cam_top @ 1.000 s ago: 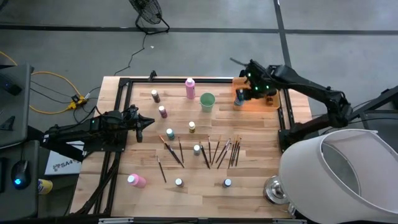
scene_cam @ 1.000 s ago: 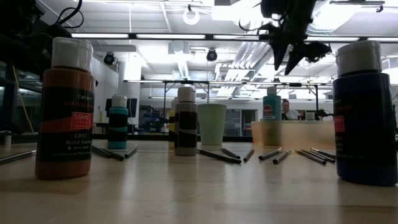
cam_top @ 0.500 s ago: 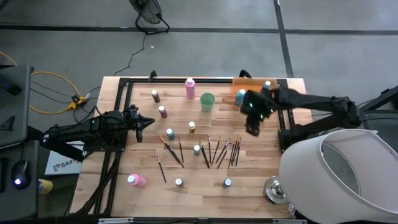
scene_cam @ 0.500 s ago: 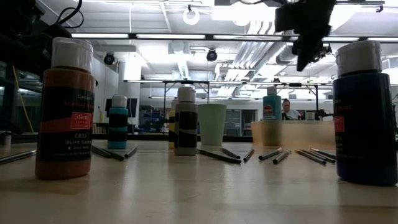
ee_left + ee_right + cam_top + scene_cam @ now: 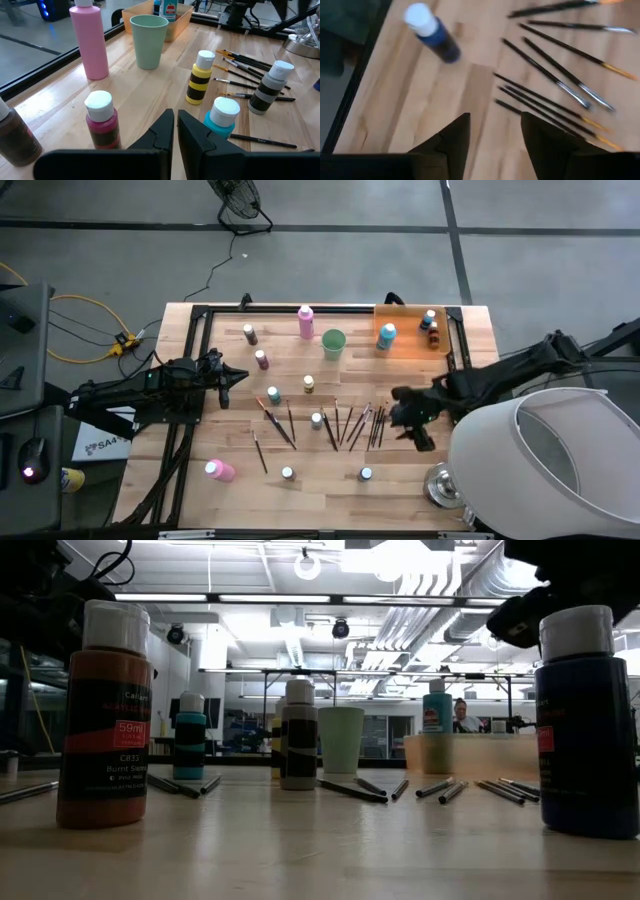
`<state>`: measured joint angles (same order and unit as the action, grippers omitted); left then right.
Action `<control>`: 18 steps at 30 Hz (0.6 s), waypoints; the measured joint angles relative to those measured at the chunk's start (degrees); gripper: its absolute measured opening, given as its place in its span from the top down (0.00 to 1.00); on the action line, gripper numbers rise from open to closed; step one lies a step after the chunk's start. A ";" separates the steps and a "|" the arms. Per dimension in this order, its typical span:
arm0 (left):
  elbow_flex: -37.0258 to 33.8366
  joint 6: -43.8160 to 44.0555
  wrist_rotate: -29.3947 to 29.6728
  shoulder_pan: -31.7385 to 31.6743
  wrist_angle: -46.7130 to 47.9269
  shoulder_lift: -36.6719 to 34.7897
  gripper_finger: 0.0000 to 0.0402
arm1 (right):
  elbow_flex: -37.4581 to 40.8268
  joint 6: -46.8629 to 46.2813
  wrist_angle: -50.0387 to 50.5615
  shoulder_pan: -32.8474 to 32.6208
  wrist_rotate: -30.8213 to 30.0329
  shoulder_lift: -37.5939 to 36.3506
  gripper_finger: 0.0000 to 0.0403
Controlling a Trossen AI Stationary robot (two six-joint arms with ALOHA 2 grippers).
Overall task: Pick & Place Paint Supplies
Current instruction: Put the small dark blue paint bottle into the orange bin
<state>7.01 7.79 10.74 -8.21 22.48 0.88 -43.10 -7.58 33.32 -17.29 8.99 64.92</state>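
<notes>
Small paint bottles stand scattered on the wooden table [image 5: 230, 430], among them a blue one [image 5: 432, 32] near the front edge. Thin dark brushes [image 5: 352, 423] lie fanned at the middle. Tall pink bottles stand at the far edge [image 5: 306, 321] and at the near left [image 5: 219, 470]. The teal bottle [image 5: 387, 335] and two small bottles stand in the orange tray [image 5: 405, 345]. My right gripper [image 5: 415, 420] hovers open just right of the brushes [image 5: 555, 75], nothing between its fingers. My left gripper [image 5: 176, 131] waits shut at the left.
A light green cup [image 5: 333, 343] stands left of the tray. A black frame [image 5: 300, 308] borders the table's far and side edges. A large white lamp shade [image 5: 545, 465] covers the near right corner. Bare wood lies along the near edge.
My right gripper has left the orange tray at the far right, swung toward the near edge and come lower. It has rolled about its own axis and now stands beside the fanned brushes. The bottles and brushes have kept their places.
</notes>
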 joint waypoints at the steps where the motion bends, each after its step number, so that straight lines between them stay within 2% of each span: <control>1: 0.00 0.00 0.01 0.00 0.00 0.00 0.95 | 0.29 -0.15 -2.07 -1.04 -0.02 1.06 0.54; 9: 0.00 0.00 0.00 -0.02 0.00 0.01 0.95 | 0.25 4.80 -16.89 -5.56 0.18 8.48 0.34; 13: 0.00 -0.02 0.00 0.00 0.00 0.00 0.95 | 0.22 7.25 -25.03 -7.09 2.15 12.67 0.31; 18: 0.00 0.00 0.00 -0.02 0.00 0.01 0.95 | 0.22 7.88 -33.81 -9.02 3.16 17.83 0.32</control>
<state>7.01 7.79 10.74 -8.23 22.48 0.89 -42.87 0.30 -0.49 -26.30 12.15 82.75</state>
